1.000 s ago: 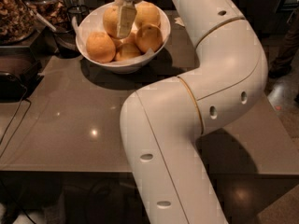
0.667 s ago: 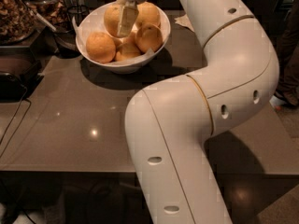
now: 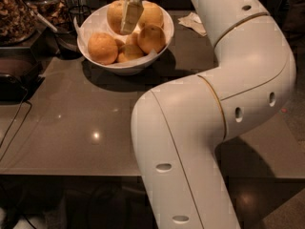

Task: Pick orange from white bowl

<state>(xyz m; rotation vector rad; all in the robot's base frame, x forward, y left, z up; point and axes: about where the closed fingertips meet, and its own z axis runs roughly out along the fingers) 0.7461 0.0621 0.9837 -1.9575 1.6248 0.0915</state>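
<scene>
The white bowl (image 3: 97, 56) stands at the far left-centre of the grey-brown table (image 3: 86, 128) and holds several oranges. One orange (image 3: 102, 47) lies at the front left, another (image 3: 151, 38) at the right, and two more at the back (image 3: 116, 12). My gripper (image 3: 129, 17) reaches down from the top of the view into the bowl, between the two back oranges and against the back-left one. My large white arm (image 3: 224, 109) bends across the right half of the view and hides that part of the table.
A jar of brown dry food (image 3: 16, 13) and a dark cup with a handle (image 3: 71, 25) stand left of the bowl. A black device (image 3: 14, 82) with a cable sits at the left edge. A crumpled paper (image 3: 193, 22) lies right of the bowl.
The arm's elbow has swung to the right. The gripper has risen slightly in the bowl, and the back-left orange seems a little higher. The bowl has not moved.
</scene>
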